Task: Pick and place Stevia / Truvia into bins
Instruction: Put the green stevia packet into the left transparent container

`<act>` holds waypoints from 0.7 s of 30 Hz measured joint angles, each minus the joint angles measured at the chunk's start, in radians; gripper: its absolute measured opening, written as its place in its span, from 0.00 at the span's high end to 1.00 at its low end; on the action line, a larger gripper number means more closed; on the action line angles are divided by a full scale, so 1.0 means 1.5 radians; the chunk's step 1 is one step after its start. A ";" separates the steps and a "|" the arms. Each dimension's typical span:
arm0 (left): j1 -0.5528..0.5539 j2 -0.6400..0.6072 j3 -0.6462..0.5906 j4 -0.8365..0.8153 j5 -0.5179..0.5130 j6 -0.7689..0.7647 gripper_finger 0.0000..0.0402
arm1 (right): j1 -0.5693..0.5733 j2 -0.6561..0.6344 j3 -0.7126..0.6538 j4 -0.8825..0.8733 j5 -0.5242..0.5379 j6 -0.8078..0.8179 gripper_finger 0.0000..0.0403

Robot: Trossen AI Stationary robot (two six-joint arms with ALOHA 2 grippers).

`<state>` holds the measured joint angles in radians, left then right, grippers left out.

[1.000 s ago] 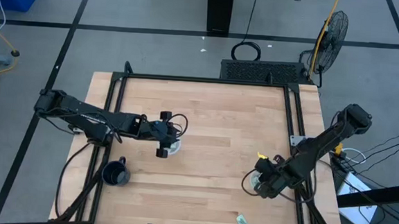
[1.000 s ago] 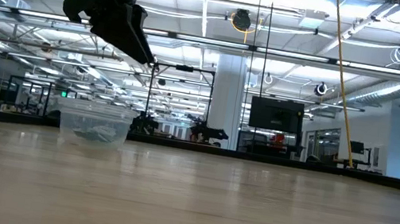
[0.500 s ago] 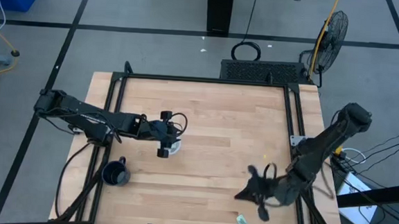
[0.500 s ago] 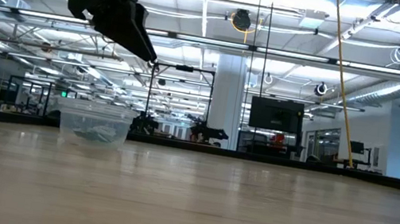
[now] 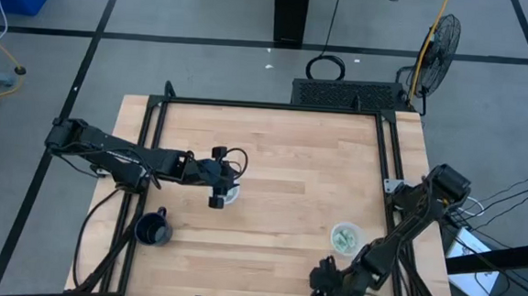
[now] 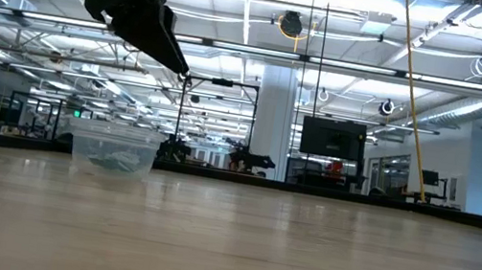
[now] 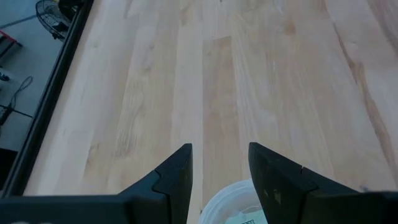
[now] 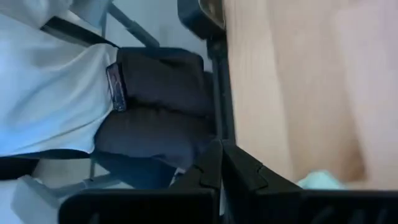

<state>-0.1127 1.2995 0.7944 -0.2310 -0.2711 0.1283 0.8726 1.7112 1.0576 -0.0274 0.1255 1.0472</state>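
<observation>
Left tool (image 5: 217, 176) open above a clear cup (image 5: 229, 195) right of and beyond the black mug, right tool (image 5: 326, 282) closed empty near the second cup (image 5: 345, 236) by the surface (image 5: 282, 158) edge

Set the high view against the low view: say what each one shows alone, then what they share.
Only the high view shows the black mug and the right gripper, down at the table's near edge. Only the low view shows the room behind the table, with a dark monitor. Both show the left gripper hanging over a clear cup.
</observation>
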 joint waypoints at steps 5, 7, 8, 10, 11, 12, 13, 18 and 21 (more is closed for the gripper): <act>0.000 0.000 0.000 0.001 0.000 -0.005 0.59 | 0.014 0.051 0.032 -0.052 -0.066 0.106 1.00; 0.000 0.000 0.000 0.001 0.000 -0.005 0.59 | 0.015 0.075 0.032 -0.052 -0.085 0.135 1.00; 0.000 0.000 0.000 0.002 0.000 -0.004 0.59 | 0.016 0.082 0.032 -0.055 -0.087 0.137 1.00; 0.000 0.000 0.000 0.003 0.000 0.002 0.59 | 0.015 0.092 0.033 -0.063 -0.087 0.126 1.00; 0.000 0.000 0.000 0.003 0.000 0.008 0.59 | 0.013 0.094 0.033 -0.076 -0.087 0.119 1.00; 0.000 0.000 0.000 0.003 0.000 0.014 0.59 | 0.010 0.094 0.034 -0.093 -0.084 0.110 1.00; 0.000 0.000 0.000 0.003 0.000 0.020 0.59 | 0.007 0.094 0.034 -0.107 -0.083 0.099 1.00; 0.000 0.000 0.000 0.003 0.000 0.021 0.59 | -0.004 0.091 0.034 -0.191 -0.084 0.050 1.00; 0.000 0.000 0.000 0.003 0.000 0.023 0.59 | -0.011 0.090 0.034 -0.208 -0.086 0.030 1.00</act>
<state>-0.1127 1.2995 0.7944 -0.2267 -0.2714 0.1623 0.8564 1.8468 1.1088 -0.3393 -0.0037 1.0918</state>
